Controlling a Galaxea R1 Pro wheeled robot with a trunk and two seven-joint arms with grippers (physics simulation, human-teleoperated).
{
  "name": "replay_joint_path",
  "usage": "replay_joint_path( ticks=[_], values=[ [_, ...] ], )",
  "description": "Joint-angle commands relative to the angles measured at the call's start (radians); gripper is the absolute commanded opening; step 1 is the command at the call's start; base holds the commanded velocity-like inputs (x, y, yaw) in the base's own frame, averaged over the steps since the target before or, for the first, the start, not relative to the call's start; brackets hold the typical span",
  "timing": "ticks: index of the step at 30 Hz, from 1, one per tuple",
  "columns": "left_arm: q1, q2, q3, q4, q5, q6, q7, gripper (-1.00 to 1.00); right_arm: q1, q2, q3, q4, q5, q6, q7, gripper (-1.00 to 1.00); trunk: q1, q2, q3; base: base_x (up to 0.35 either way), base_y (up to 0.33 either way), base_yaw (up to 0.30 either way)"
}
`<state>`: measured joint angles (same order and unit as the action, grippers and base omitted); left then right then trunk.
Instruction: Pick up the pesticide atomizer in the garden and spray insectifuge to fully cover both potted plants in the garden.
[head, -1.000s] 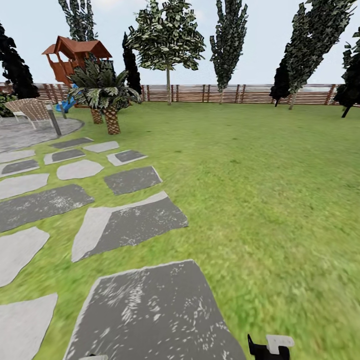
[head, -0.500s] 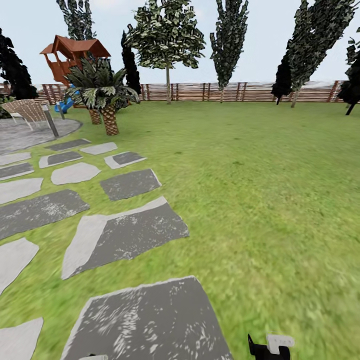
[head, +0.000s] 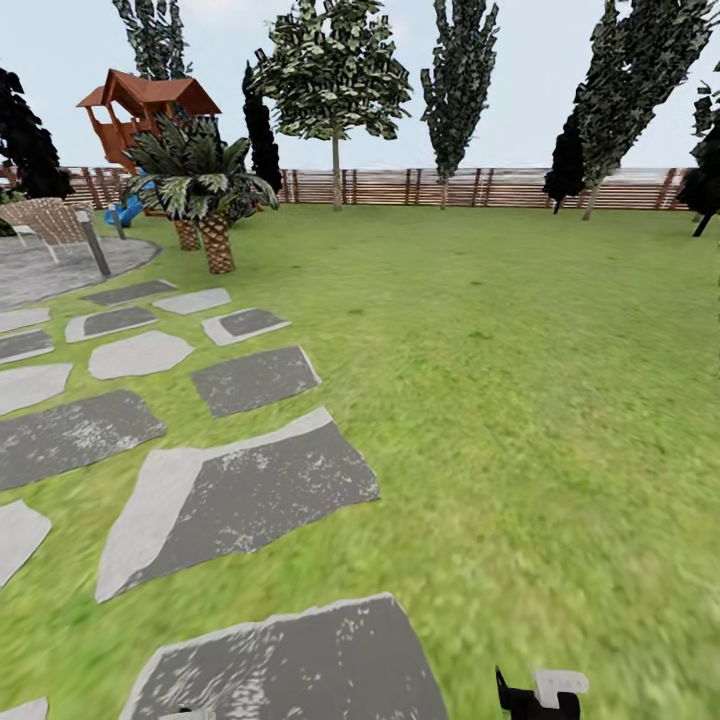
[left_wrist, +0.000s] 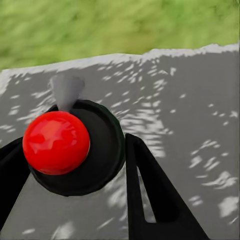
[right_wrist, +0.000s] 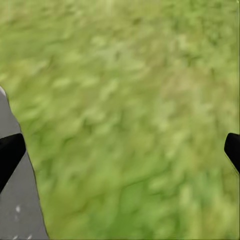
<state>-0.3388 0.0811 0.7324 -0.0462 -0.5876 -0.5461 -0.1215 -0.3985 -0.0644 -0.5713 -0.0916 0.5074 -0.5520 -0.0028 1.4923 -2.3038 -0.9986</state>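
My left gripper (left_wrist: 70, 165) clasps the pesticide atomizer (left_wrist: 75, 147), a round black body with a glossy red ball top, above a speckled grey stepping stone (left_wrist: 190, 100). My right gripper (right_wrist: 120, 150) hangs spread wide over blurred lawn (right_wrist: 130, 100)

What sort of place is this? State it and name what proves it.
A back garden or yard, most likely: a green lawn crossed by grey stepping stones, closed in by a brown slatted fence, with a wooden play tower at the far side.
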Motion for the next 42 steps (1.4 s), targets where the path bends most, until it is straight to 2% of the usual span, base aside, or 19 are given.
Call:
replay_joint_path(
  ticks=[1,42],
  values=[
    [0.0,0.0,0.009,0.0,-0.001,-0.002,-0.007,-1.0,-0.001,0.0,-0.009,0.001,0.01,-0.003,0.0,1.0,0.0,0.0,-0.001,0.34,0.0,0.0],
    [0.0,0.0,0.009,0.002,-0.001,-0.002,-0.008,-1.0,0.0,0.001,-0.007,0.001,0.01,-0.004,0.0,1.0,0.0,0.0,-0.001,0.34,0.0,0.0]
  ],
)
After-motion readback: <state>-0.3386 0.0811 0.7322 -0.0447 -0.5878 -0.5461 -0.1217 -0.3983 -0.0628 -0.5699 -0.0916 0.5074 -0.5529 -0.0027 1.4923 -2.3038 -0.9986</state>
